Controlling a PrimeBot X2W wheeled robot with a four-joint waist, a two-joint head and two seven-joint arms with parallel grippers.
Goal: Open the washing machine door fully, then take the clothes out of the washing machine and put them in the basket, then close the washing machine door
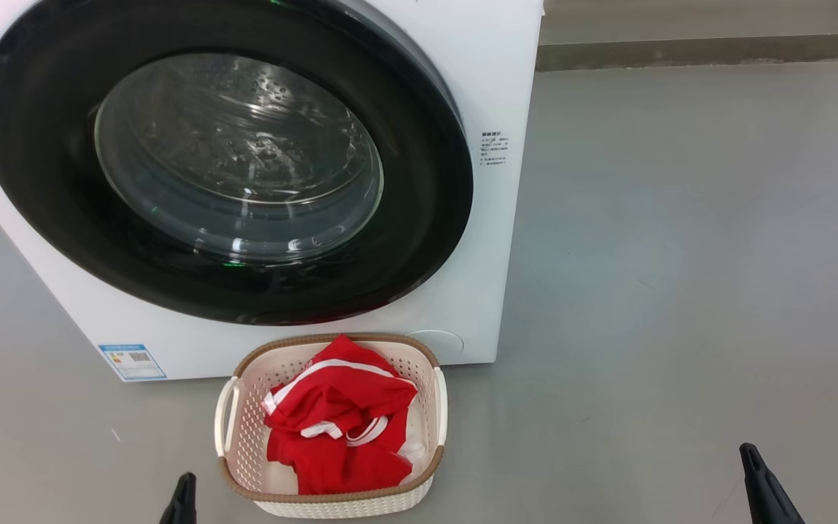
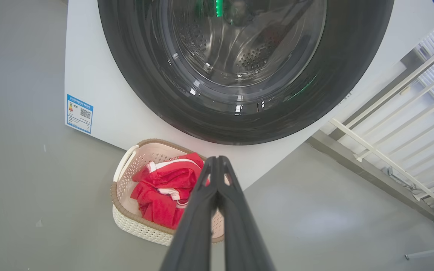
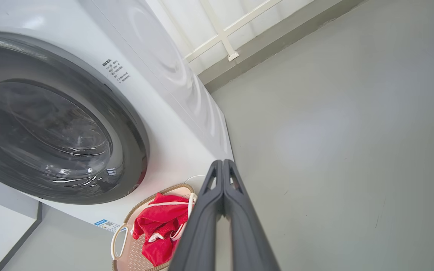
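My left gripper is clenched, its 2 dark fingers pressed together at the tips with nothing between them. My right gripper is clenched the same way and is also empty.

The washing machine stands on the grey floor, a white box with a blue label at its base, at 7 o'clock of the door. The washing machine door lies flat against the front of the machine. Its wide glossy black rim rings the bulging glass, and through the glass I see the perforated steel drum. A small printed sticker sits on the white front at 3 o'clock of the door.

The basket stands upright on the floor at 6 o'clock of the door, its far rim just beside the base of the machine. I cannot tell whether the two touch. The clothes are in the basket, a crumpled red heap with white trim stripes that rises a little above the brown rim at the far side. A white piece shows under the red at the heap's 4 o'clock.

In the head view my left fingertip pokes up at 7 o'clock of the basket, near its corner and clear of it. My right gripper rises at 4 o'clock of the basket, well apart from it, over bare floor. In the left wrist view a white railing stands beyond the machine, at 3 o'clock of the door.
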